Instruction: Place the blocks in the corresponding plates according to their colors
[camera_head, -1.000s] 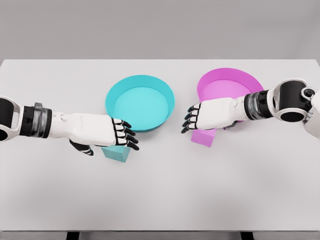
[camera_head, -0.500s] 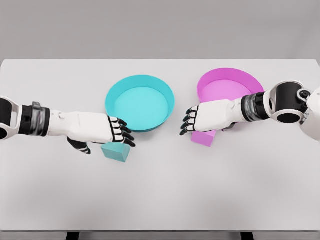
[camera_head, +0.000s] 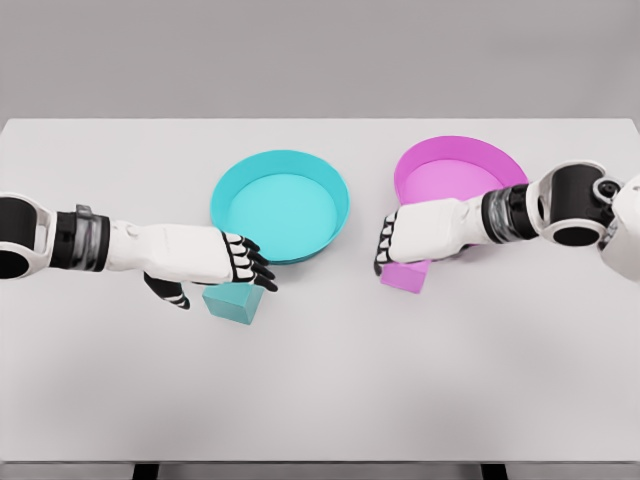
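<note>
A: Left hand (camera_head: 222, 265)?
B: Fingers spread over the teal block (camera_head: 236, 302), which sits on the worktop (camera_head: 320, 390) at seven o'clock of the teal plate (camera_head: 280, 205).
A: Right hand (camera_head: 405, 240)?
B: Fingers curled down on the pink block (camera_head: 405, 276), at seven o'clock of the pink plate (camera_head: 455, 175); grip cannot be confirmed.

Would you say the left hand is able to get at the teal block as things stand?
Probably yes. The left hand hovers with spread fingers right over the teal block, and nothing lies between them; the teal plate sits just behind, apart from the block.
</note>
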